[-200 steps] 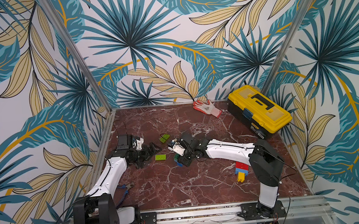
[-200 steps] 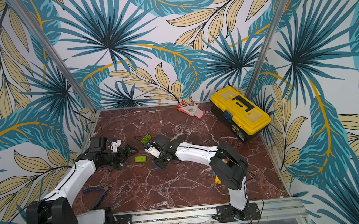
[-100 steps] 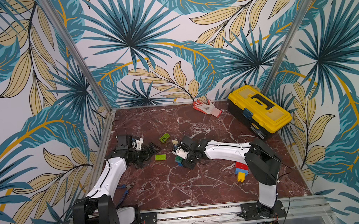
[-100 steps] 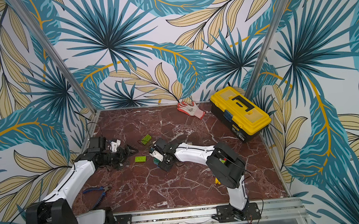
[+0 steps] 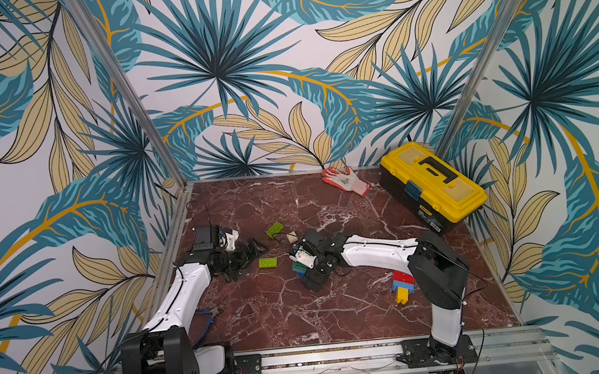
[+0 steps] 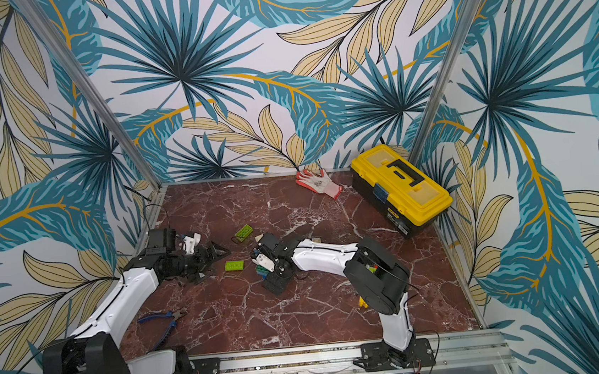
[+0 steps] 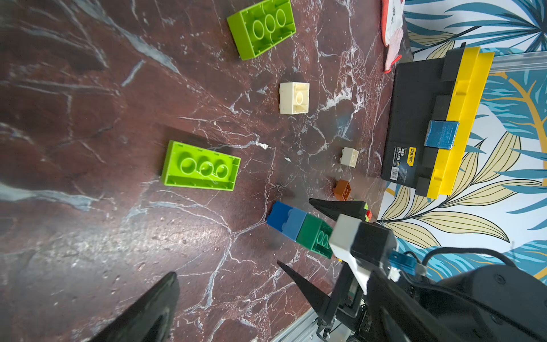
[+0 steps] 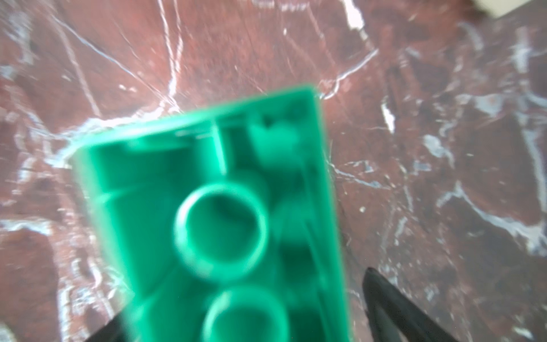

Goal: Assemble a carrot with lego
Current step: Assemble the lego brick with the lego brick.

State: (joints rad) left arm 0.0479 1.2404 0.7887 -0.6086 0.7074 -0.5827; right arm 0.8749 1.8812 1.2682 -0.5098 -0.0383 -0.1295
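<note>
The dark red marble table (image 5: 337, 303) is boxed in by leaf-patterned walls (image 5: 225, 72). My landmark, the yellow toolbox (image 5: 434, 179), sits shut on the table, so I cannot see its contents. A work glove (image 5: 345, 178) lies just beside the toolbox. My right arm reaches low, away from the toolbox. My right gripper (image 7: 294, 231) is spread wide around a dark green lego brick (image 7: 313, 237) joined to a blue brick (image 7: 284, 220), both resting on the marble. Two lime bricks (image 7: 201, 167) lie farther from the toolbox, near my left gripper (image 5: 250, 260), whose jaws also stand apart.
</note>
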